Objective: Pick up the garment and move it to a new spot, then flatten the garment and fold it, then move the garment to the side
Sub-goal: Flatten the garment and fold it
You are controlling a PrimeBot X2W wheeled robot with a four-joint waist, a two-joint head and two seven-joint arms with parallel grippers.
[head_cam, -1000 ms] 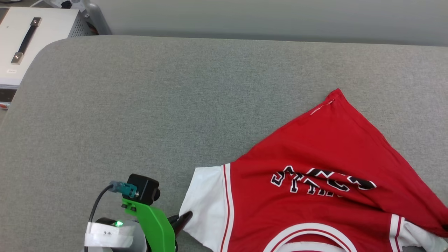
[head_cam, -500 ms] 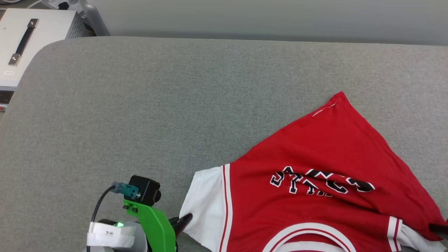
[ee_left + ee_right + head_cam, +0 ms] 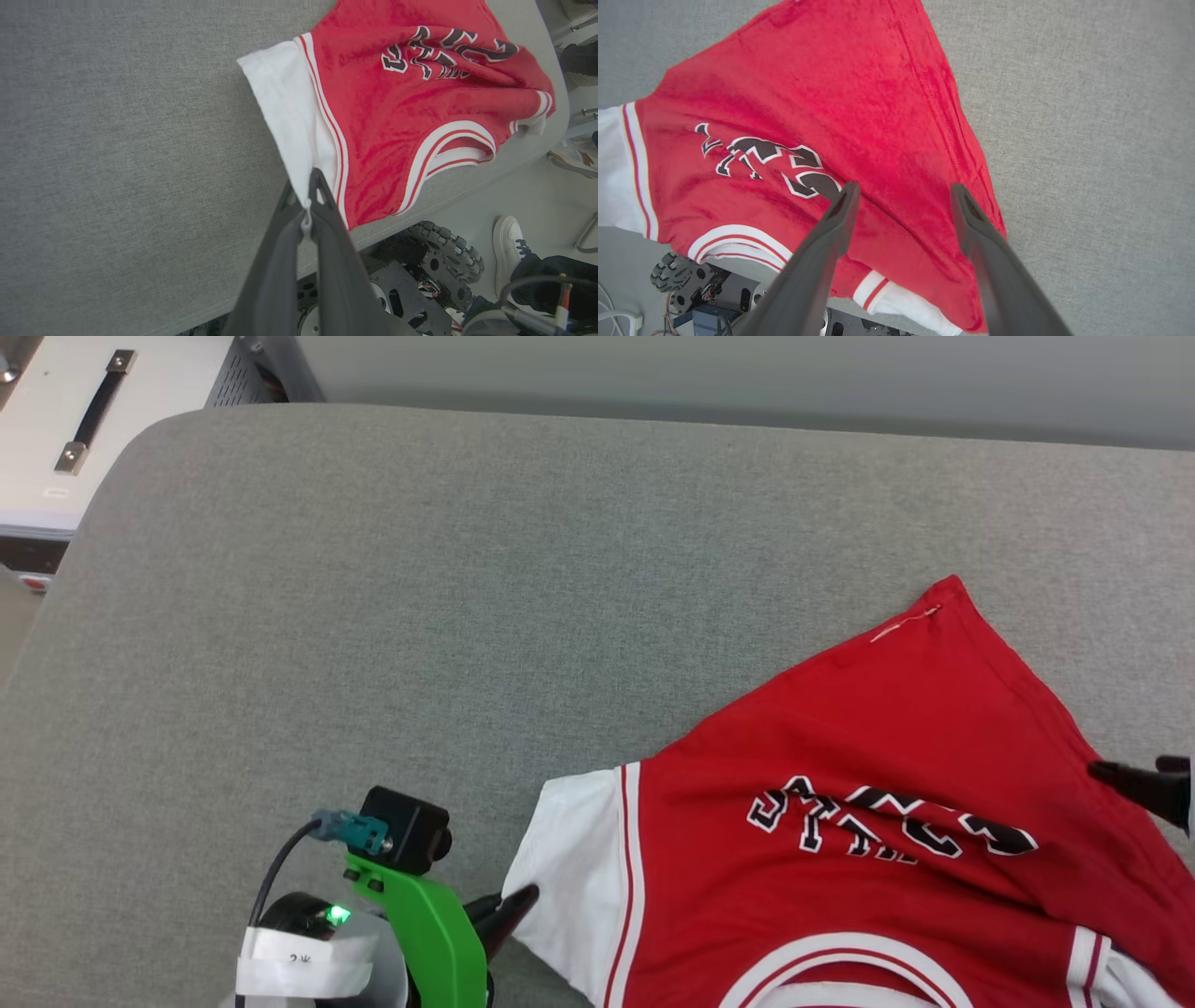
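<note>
The garment [image 3: 868, 737] is a red jersey with black white-outlined lettering. It lies crumpled on the lower right of the grey table, its white sleeve [image 3: 569, 859] pointing left. My left gripper [image 3: 509, 907] is shut on the hem of that sleeve, as the left wrist view shows, where the fingertips [image 3: 314, 179] pinch the white cloth of the garment [image 3: 397, 116]. My right gripper [image 3: 1144, 773] enters from the right edge. It hangs open over the red cloth of the garment [image 3: 831, 93] near its right side seam, with the right gripper [image 3: 903, 196] holding nothing between its fingers.
The grey padded table [image 3: 467, 616] stretches wide to the left and back. A white case with a black handle [image 3: 84, 420] stands off its far left corner. Beyond the table's near edge are the robot's base wheel [image 3: 444, 252] and a person's shoe [image 3: 507, 238].
The head camera has shifted a little. My right gripper has risen from the lower right corner to the garment's right side. The left gripper still pinches the sleeve.
</note>
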